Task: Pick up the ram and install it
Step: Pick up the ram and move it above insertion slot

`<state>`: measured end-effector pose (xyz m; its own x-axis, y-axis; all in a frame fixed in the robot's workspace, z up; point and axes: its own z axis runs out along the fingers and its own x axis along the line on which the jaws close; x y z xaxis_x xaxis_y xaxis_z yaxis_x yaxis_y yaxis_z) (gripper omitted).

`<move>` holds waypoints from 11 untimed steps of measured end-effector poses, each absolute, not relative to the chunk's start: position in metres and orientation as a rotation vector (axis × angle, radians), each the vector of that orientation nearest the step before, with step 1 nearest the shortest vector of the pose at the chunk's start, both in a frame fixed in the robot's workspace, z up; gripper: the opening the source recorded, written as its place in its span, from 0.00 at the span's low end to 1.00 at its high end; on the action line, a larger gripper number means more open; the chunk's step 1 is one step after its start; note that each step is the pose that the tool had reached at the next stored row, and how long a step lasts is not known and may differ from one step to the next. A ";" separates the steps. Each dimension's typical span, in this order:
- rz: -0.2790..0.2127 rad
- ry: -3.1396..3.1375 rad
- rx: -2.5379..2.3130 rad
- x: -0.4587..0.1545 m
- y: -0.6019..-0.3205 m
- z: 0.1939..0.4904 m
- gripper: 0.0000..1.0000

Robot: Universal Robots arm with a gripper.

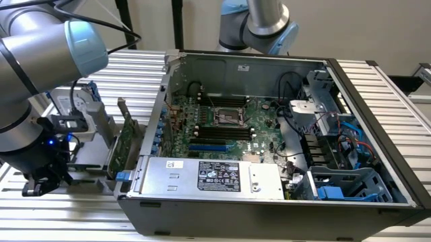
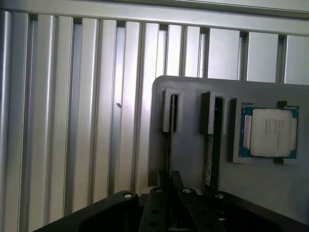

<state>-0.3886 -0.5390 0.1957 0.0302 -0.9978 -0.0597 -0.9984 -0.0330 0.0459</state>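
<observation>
Standing on edge in a slot of the gray holder (image 2: 188,159), the ram (image 2: 170,140) seems kept upright so the gripper (image 2: 170,180), poised over its near end, can take its thin faces. Whether it is already clamped cannot be told.

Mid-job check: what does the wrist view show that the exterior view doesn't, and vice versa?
Wrist view: a square silver processor chip and a slim ram stick standing on edge in a slot. Exterior view: the open grey computer case with the motherboard's black slots. Both: the black gripper, the grey holder tray, the ribbed metal table.
</observation>
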 end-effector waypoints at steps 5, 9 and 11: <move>0.117 2.213 -2.213 -0.389 -0.539 0.196 0.00; 0.117 2.216 -2.210 -0.389 -0.539 0.196 0.00; 0.117 2.216 -2.210 -0.389 -0.539 0.196 0.00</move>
